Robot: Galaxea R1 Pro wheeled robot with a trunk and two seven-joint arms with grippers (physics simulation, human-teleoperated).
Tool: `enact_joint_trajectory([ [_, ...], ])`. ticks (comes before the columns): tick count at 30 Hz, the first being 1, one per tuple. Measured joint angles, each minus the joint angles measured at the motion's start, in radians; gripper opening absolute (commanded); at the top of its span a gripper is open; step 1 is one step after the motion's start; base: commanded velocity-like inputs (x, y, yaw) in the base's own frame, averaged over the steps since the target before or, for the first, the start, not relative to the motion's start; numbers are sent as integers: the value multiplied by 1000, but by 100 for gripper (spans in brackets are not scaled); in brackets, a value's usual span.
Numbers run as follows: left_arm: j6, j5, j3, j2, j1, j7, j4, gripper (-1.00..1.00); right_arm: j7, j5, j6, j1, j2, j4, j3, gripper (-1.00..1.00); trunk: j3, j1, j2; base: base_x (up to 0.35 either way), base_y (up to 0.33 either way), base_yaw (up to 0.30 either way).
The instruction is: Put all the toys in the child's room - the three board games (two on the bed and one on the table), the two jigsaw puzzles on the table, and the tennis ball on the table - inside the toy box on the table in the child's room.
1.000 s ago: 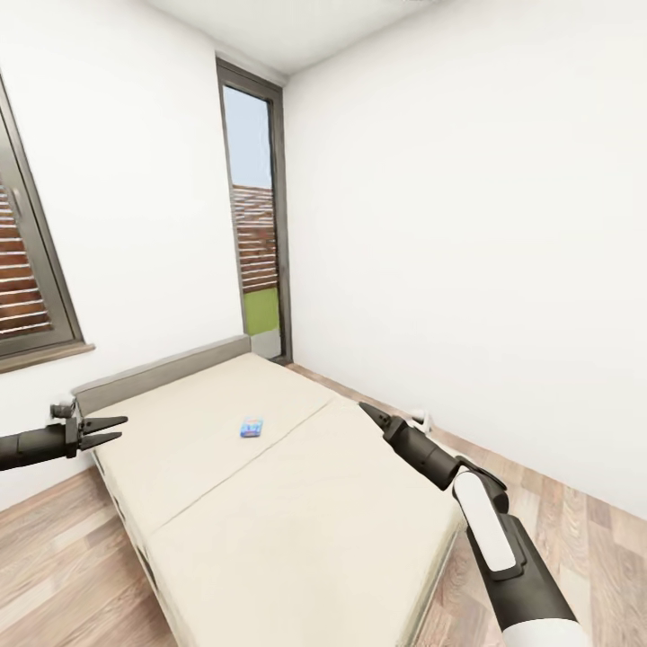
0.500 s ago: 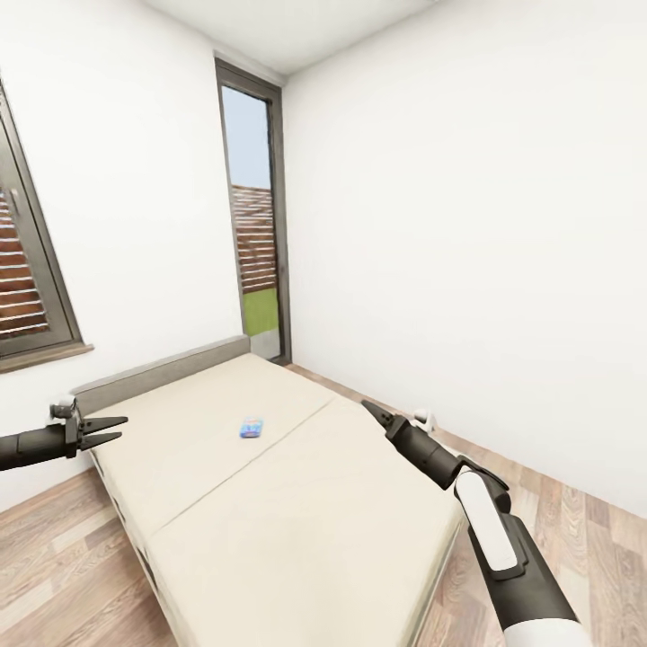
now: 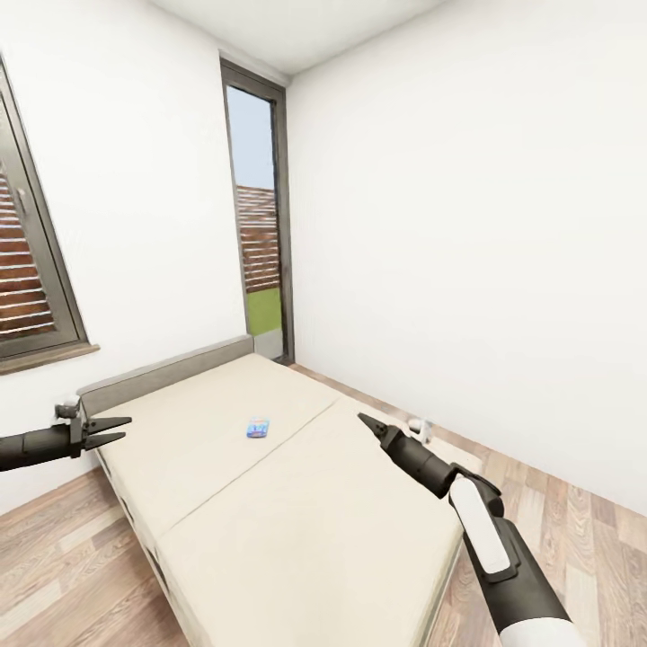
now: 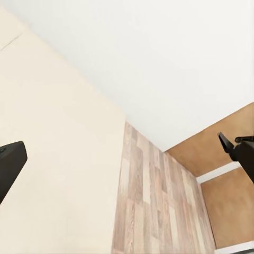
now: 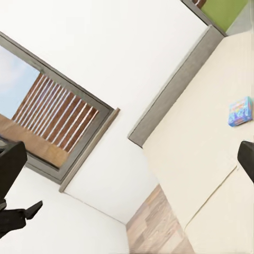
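Game (image 3: 258, 428), small and blue, lies on the bed (image 3: 296, 503); left gripper (image 3: 115, 429) fingers spread empty, right gripper (image 3: 363, 419) also open.

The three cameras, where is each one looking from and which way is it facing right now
Head view: up on the head, facing down over the bed; left gripper and right gripper show.
Left wrist view: near the left gripper, facing mattress, plank floor and wall; dark finger edges show.
Right wrist view: near the right gripper, facing headboard, window and the small blue board game.
Head and right wrist share that game.

view shifted slightly, bed (image 3: 296, 503) nearer
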Motion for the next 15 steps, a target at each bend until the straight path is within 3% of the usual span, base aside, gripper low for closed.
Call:
enact_joint_trajectory([
  [5,0,0,-1,-10,1,0,0,100,-39,6,4,0,-1,5,8,100,0,0,0,0,1,0],
  [8,-1,0,-2,-27,1,-1,0,100,-77,5,5,0,-1,11,32,100,0,0,0,0,0,0],
  [11,-1,-3,-3,-76,9,-1,-1,100,-118,6,4,0,0,10,77,100,0,0,0,0,0,0],
  [15,0,-4,-2,-117,21,2,-8,100,-154,8,-2,0,0,10,134,100,0,0,0,0,35,0],
])
